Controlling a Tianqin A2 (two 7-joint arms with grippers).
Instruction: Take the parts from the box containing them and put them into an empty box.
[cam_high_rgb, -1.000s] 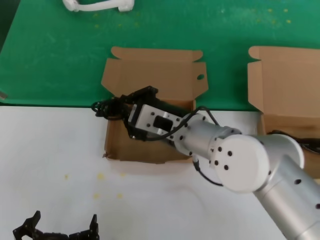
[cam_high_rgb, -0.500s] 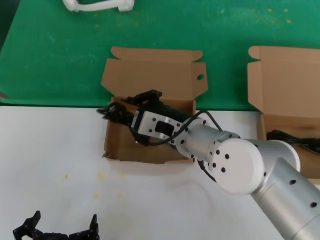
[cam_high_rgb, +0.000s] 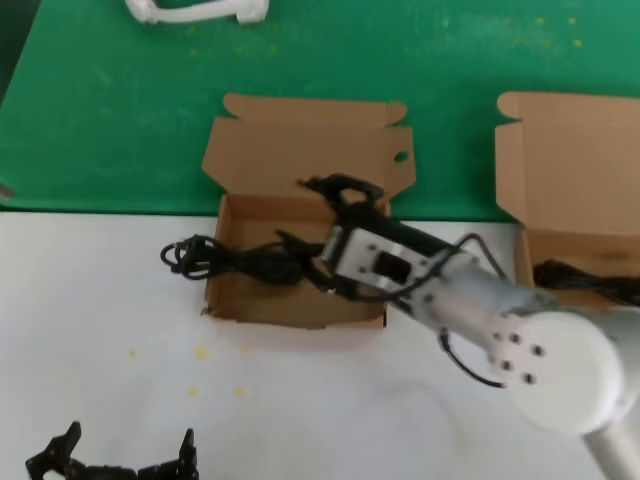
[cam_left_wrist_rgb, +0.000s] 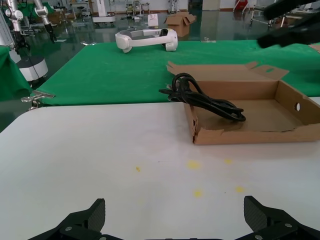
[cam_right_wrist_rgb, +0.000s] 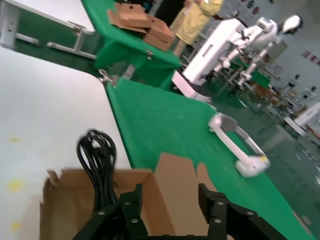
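Right end effector (cam_high_rgb: 318, 232) open above cable (cam_high_rgb: 230, 259) draped over holed box's (cam_high_rgb: 300, 195) left wall

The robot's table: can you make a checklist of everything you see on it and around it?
Surface: white table in front with a few yellow spots, green table behind.
Job's things: black cable bundle lies across the left wall of the box with the hole, one end inside, loops hanging outside. Second box on the right has another cable in it.
Clutter: white plastic piece at the far edge of the green table.
Grippers: right gripper open above the holed box, holding nothing. Left gripper open, parked low at the near edge.
Cables: thin black wire along the right arm.
Surroundings: wrist views show a hall with other tables, boxes and robots.
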